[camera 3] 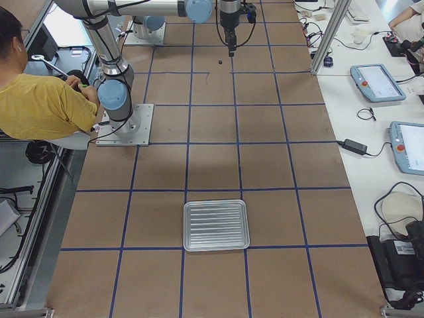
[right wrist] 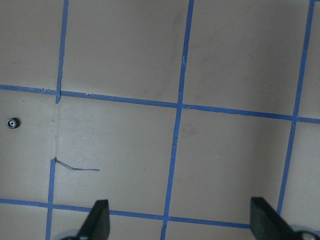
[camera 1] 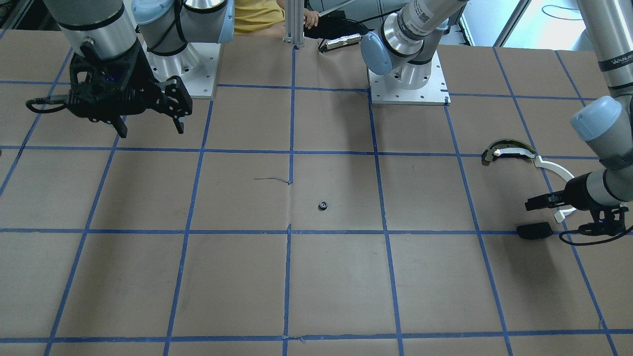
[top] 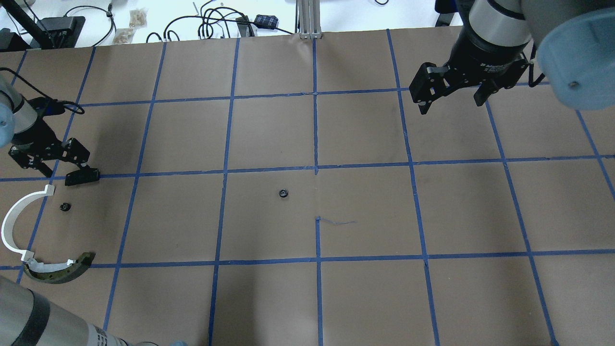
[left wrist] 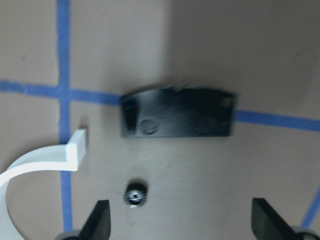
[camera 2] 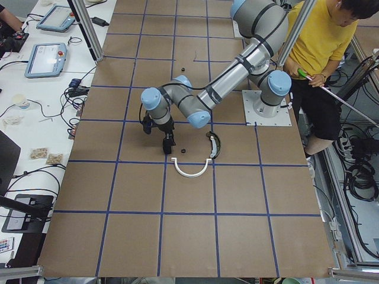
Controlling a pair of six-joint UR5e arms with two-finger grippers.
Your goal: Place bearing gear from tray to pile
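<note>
1. The left fingers (left wrist: 101,218) are spread wide with nothing in them. In the left wrist view the bearing gear (left wrist: 135,194) sits on the tabletop (top: 365,298) in the gap between them. It's way closer to the finger on that view's left and isn't touching it.
2. That gear is right in with the pile. The flat black plate (left wrist: 177,112) lies just beyond it across a blue tape line, and the squared end of the white arc strip (left wrist: 75,150) is off to one side. The gear touches neither. The dark curved piece with the yellowish edge (top: 62,271) sits at the arc's far end.
3. There's another bearing gear (top: 283,193) out in the middle of the tabletop, well apart from both sets of fingers.
4. The right fingers (right wrist: 97,217) are wide open too and holding nothing. The middle gear only just shows at the left edge of the right wrist view.
5. The metal tray (camera 3: 216,225) is way down the robot's right end of the tabletop.
6. Writing: the left arm's tube has white lettering (camera 1: 615,62) starting "WANJE", cut off by the frame edge. There's white print on the right wrist (top: 487,65) too, but it's too small to read.
</note>
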